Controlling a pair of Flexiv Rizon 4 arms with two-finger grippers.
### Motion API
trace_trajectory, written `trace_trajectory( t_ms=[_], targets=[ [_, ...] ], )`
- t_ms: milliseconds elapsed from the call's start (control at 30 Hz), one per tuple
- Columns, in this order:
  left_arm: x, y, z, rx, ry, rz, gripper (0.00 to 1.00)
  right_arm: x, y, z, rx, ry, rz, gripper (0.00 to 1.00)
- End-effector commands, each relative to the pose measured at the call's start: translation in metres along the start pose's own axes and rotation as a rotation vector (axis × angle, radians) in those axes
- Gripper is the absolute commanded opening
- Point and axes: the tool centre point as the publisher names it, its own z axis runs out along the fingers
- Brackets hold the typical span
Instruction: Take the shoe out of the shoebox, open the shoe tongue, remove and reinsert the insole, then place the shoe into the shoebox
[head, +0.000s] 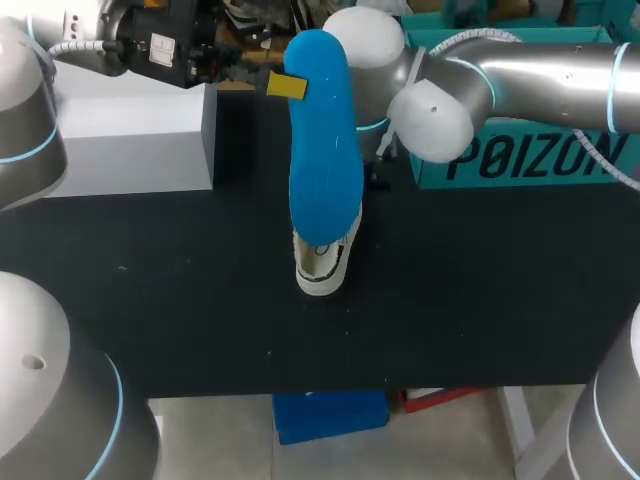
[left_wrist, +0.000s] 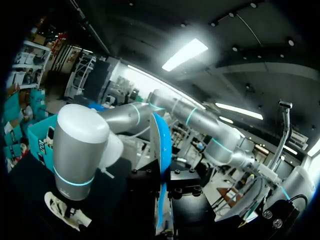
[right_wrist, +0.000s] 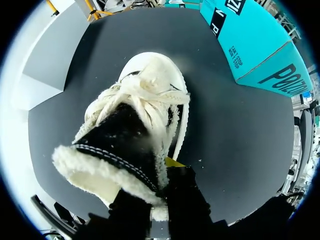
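Note:
A blue insole (head: 325, 150) is held up in the air, with my left gripper (head: 285, 85) shut on its upper end. In the left wrist view the insole (left_wrist: 161, 150) shows edge-on between the dark fingers. Below it, a white shoe (head: 325, 265) with fleece lining stands on the black table. My right arm (head: 440, 105) comes in from the right, and the insole hides its gripper in the head view. In the right wrist view my right gripper (right_wrist: 167, 167) is shut on the fleecy collar of the shoe (right_wrist: 145, 100), beside the black tongue.
The teal shoebox (head: 530, 160) stands at the back right, close behind my right arm. A grey-white box (head: 130, 130) stands at the back left. Bare black table (head: 180, 290) lies around the shoe and toward the front edge.

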Motion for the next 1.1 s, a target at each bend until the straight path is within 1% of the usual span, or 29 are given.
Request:
trace_trajectory(
  t_ms=[33, 67, 233, 333, 433, 567, 633, 767, 900, 967, 1000, 1100],
  targets=[
    [0.000, 0.001, 0.001, 0.002, -0.003, 0.001, 0.00, -0.003, -0.004, 0.003, -0.005, 0.016, -0.002, 0.98],
    [0.000, 0.001, 0.001, 0.002, -0.003, 0.001, 0.00, -0.005, -0.004, 0.002, -0.007, 0.016, 0.002, 1.00],
    [0.000, 0.001, 0.001, 0.002, -0.003, 0.001, 0.00, -0.009, -0.005, -0.013, -0.004, 0.028, 0.038, 1.00],
    [0.000, 0.001, 0.001, 0.002, -0.003, 0.001, 0.00, -0.013, -0.005, -0.028, -0.003, 0.021, 0.047, 1.00],
    [0.000, 0.001, 0.001, 0.002, -0.003, 0.001, 0.00, -0.019, -0.008, -0.044, -0.005, 0.052, 0.064, 1.00],
    [0.000, 0.001, 0.001, 0.002, -0.003, 0.001, 0.00, -0.030, -0.014, -0.070, -0.024, 0.147, 0.086, 1.00],
    [0.000, 0.001, 0.001, 0.002, -0.003, 0.001, 0.00, -0.034, -0.016, -0.078, -0.023, 0.194, 0.097, 1.00],
    [0.000, 0.001, 0.001, 0.002, -0.003, 0.001, 0.00, -0.043, -0.021, -0.094, -0.046, 0.344, 0.105, 1.00],
    [0.000, 0.001, 0.001, 0.002, -0.003, 0.001, 0.00, -0.042, -0.028, -0.107, -0.083, 0.494, 0.083, 1.00],
    [0.000, 0.001, 0.001, 0.002, -0.003, 0.001, 0.00, -0.039, -0.031, -0.112, -0.097, 0.553, 0.069, 1.00],
    [0.000, 0.001, 0.001, 0.002, -0.003, 0.001, 0.00, -0.037, -0.032, -0.116, -0.108, 0.601, 0.059, 1.00],
    [0.000, 0.001, 0.001, 0.002, -0.003, 0.001, 0.00, -0.031, -0.036, -0.127, -0.145, 0.682, 0.027, 1.00]
  ],
)
